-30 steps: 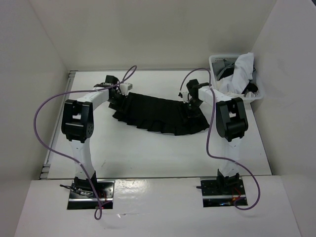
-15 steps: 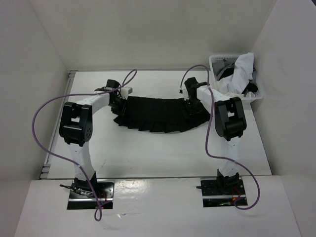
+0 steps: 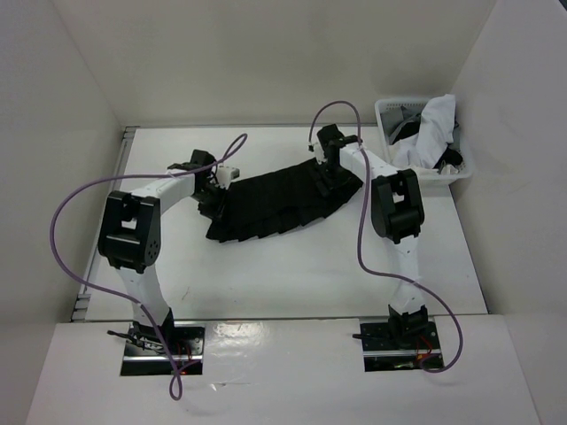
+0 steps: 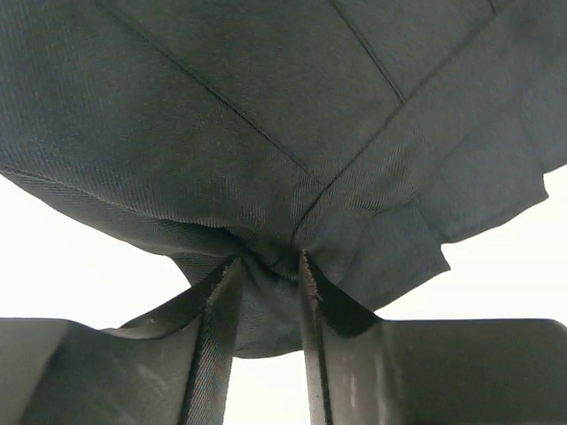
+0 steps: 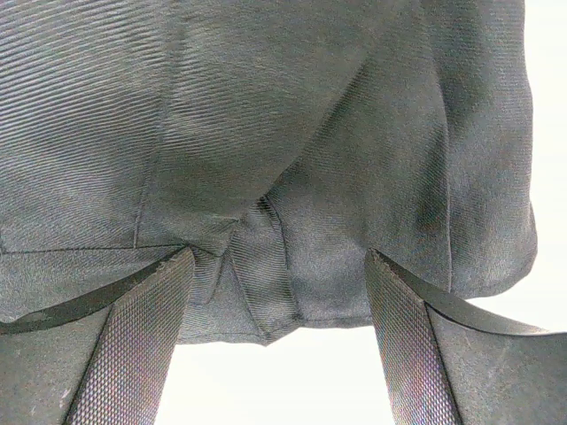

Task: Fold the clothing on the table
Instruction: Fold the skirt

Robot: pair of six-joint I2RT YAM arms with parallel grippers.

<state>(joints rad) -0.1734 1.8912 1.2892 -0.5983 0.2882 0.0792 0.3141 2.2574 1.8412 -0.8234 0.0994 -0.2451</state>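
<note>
The clothing, a black pleated skirt point(image 3: 275, 205), lies slanted across the table point(image 3: 292, 274), low at the left and high at the right. My left gripper point(image 3: 213, 192) is at its left end. In the left wrist view the gripper point(image 4: 268, 263) is partly open around a bunched pinch of the fabric point(image 4: 266, 133). My right gripper point(image 3: 324, 175) is over the skirt's far right end. In the right wrist view it point(image 5: 279, 254) stands open, fingers wide apart, with the cloth point(image 5: 266, 133) and a small fold spanning between the tips.
A white lattice basket point(image 3: 388, 110) holding white and dark garments point(image 3: 436, 122) stands at the back right corner. Purple cables point(image 3: 66, 208) loop off both arms. White walls close in the table on three sides.
The left jaws narrowed around the skirt's left end. The right gripper moved back and to the left, and the skirt's right end went with it, so the skirt now slants.
</note>
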